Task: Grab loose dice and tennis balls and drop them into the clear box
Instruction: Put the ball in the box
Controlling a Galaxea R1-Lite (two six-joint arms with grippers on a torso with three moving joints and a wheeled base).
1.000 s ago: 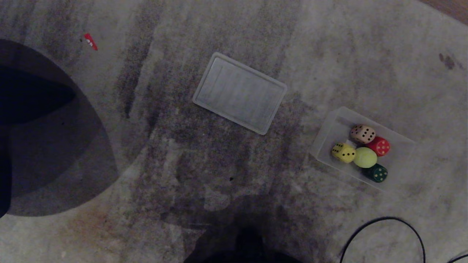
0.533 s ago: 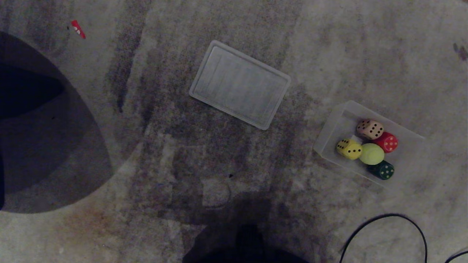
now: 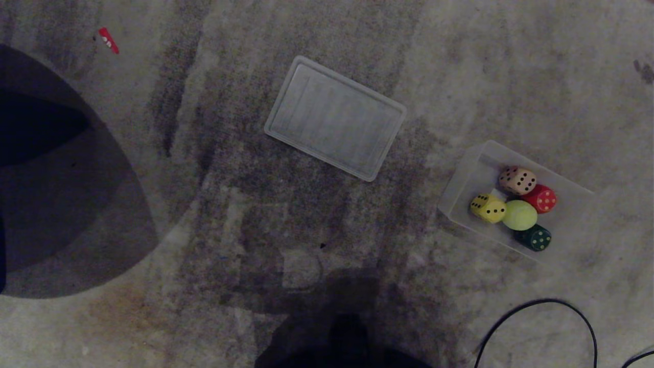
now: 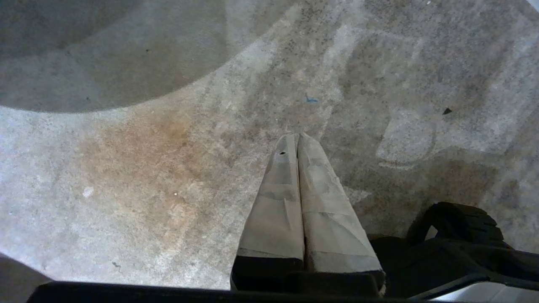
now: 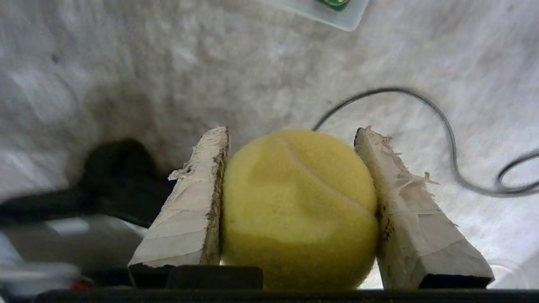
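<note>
Right pincer (image 5: 292, 134): pinching a tennis ball (image 5: 299, 206) between its 2 taped fingers (image 5: 191, 210), above the floor (image 5: 168, 63); seen only in the right wrist view.
Left pincer (image 4: 297, 141): fingers pressed together, nothing between them, over bare stained floor.
Clear box (image 3: 462, 179): on the floor at the robot's right, with a low translucent wall.
In the box: tan die (image 3: 517, 180), red die (image 3: 541, 199), yellow die (image 3: 488, 208), dark green die (image 3: 534, 238), and a 2nd tennis ball (image 3: 519, 215) in the middle, touching them.
Lid (image 3: 334, 117): flat, ribbed, lying apart from the box, farther ahead.
Black cable (image 3: 536, 319): looped on the floor near the box.
</note>
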